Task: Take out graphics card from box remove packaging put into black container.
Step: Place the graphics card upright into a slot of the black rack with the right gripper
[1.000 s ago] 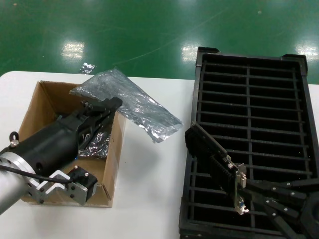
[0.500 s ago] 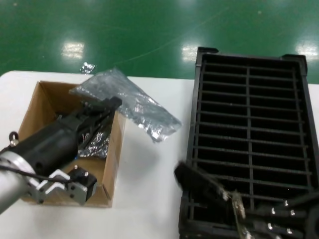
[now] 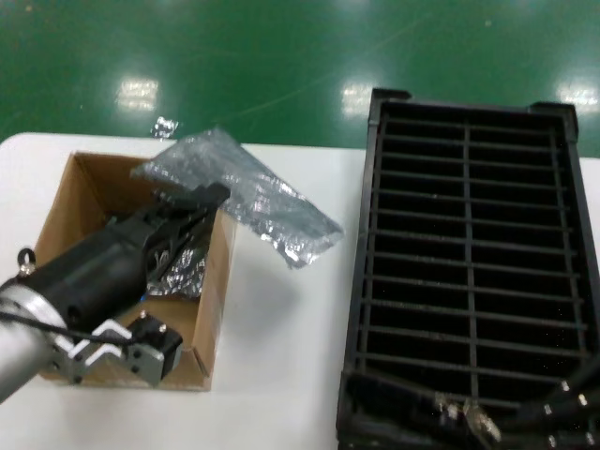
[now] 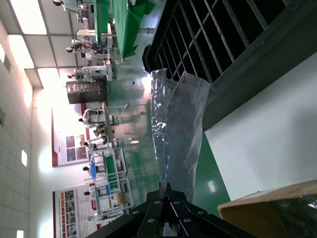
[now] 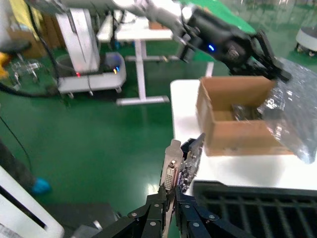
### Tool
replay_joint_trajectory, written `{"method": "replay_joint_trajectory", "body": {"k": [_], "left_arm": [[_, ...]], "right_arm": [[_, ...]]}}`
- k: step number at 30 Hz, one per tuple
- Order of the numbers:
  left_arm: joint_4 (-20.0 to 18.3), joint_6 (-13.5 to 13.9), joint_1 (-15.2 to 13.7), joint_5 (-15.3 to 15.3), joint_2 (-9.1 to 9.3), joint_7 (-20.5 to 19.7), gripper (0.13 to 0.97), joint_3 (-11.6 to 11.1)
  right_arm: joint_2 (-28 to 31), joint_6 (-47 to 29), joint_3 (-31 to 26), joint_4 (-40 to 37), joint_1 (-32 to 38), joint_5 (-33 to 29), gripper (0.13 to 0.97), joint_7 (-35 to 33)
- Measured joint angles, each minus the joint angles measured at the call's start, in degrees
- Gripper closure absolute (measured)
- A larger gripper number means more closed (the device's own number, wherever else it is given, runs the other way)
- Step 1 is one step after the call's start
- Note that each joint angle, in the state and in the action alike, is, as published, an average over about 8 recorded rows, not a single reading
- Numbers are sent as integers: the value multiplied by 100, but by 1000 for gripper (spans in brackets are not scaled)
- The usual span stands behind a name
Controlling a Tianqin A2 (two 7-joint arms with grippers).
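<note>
Over the box (image 3: 89,202), the left tool (image 3: 208,200) pinches the bag (image 3: 248,197) by one end (most of it overhangs the white tabletop (image 3: 281,356)). By the tray's (image 3: 469,244) near edge, the right tool (image 5: 171,201) grips the card (image 5: 185,166).

crinkly silver-grey plastic packaging bag (image 3: 246,195): shiny, translucent
brown corrugated cardboard box (image 3: 90,202): plain tan
large black slotted plastic container (image 3: 473,253): black grid
dark graphics card with silver bracket (image 5: 179,168): white port
glossy floor (image 3: 281,56): green
table top (image 3: 281,356): white
</note>
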Motion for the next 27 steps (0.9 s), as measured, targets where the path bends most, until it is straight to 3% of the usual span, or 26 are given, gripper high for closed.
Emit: {"method": "replay_joint_trajectory", "body": {"k": [6, 12, 27], "left_arm": [[0, 0, 0, 0, 0, 0, 958, 0], [0, 0, 0, 0, 0, 0, 958, 0], [0, 0, 0, 0, 0, 0, 958, 0]], "right_arm": [[-626, -339, -1241, -494, 1465, -953, 936, 53], [-828, -394, -2043, -705, 2108, -1603, 936, -84], [-966, -408, -3625, -1139, 3453, -1992, 936, -200]]}}
